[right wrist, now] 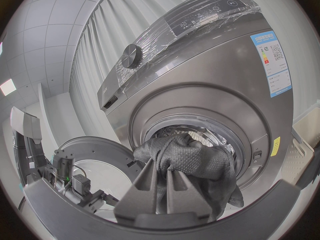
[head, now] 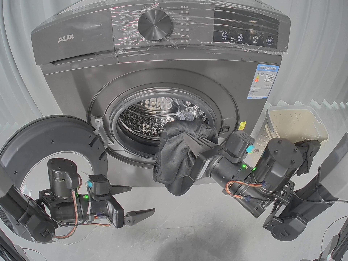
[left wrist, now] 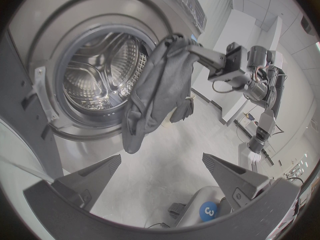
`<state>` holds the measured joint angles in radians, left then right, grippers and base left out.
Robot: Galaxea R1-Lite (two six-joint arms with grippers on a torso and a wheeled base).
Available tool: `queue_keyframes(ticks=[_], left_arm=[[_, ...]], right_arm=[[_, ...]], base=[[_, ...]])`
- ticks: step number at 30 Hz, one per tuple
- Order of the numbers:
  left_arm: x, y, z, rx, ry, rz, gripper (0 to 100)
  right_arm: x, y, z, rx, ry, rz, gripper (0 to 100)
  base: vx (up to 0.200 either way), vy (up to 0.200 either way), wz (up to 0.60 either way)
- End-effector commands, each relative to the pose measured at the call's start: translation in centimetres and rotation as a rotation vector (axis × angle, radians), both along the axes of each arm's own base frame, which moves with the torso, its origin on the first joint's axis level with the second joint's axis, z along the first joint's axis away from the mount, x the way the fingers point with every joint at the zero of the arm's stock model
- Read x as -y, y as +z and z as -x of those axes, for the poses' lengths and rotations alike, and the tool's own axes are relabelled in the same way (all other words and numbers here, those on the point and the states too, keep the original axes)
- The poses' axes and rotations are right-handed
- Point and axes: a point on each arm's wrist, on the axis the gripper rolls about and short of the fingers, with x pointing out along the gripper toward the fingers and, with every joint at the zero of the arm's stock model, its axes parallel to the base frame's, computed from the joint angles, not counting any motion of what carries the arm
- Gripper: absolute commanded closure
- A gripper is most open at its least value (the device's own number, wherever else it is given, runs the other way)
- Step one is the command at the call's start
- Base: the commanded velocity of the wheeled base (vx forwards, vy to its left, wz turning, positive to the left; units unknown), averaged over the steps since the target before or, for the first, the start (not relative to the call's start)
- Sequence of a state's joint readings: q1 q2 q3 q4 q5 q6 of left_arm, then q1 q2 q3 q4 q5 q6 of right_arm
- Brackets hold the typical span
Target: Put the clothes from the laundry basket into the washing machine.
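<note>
A dark grey garment (head: pixel 177 156) hangs from my right gripper (head: pixel 194 140), which is shut on it just in front of the washing machine's (head: pixel 159 66) round opening (head: pixel 156 122). Its upper folds touch the lower right of the opening's rim and the rest droops toward the floor. In the right wrist view the garment (right wrist: pixel 196 160) bunches over the closed fingers (right wrist: pixel 176 190). The left wrist view shows the garment (left wrist: pixel 156 90) dangling before the drum (left wrist: pixel 100 74). My left gripper (head: pixel 132 202) stands open low on the left, nothing between its fingers (left wrist: pixel 90 177). Another dark cloth (head: pixel 308 153) hangs over the cream laundry basket (head: pixel 293 122).
The machine's round door (head: pixel 50 142) is swung wide open to the left, right behind my left arm. The laundry basket stands against the machine's right side. Pale bare floor (head: pixel 188 222) lies in front of the machine.
</note>
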<state>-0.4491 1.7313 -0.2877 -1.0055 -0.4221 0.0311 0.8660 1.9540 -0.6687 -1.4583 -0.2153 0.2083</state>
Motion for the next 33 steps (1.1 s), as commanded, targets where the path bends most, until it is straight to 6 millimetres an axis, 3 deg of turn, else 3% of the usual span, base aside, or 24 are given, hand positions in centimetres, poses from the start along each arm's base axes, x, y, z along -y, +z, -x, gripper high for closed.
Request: queue_keyframes(ticks=[1,20,33], left_arm=[[1.1,-2.1,-1.4,-0.064,-0.021,-0.03,0],[3.9,-5.4,-6.0,0.027,-0.002,0.068,0],[4.3,-4.7,-6.3,0.095,0.013,0.142,0]], right_arm=[[-0.2,0.0,0.2,0.001,0.006,0.001,100],[-0.8,-0.4,1.0,0.009,0.038,-0.011,100],[-0.8,-0.4,1.0,0.009,0.036,-0.01,100]], base=[[0.0,0.0,0.0],[0.0,0.0,0.0],[0.0,0.0,0.0]])
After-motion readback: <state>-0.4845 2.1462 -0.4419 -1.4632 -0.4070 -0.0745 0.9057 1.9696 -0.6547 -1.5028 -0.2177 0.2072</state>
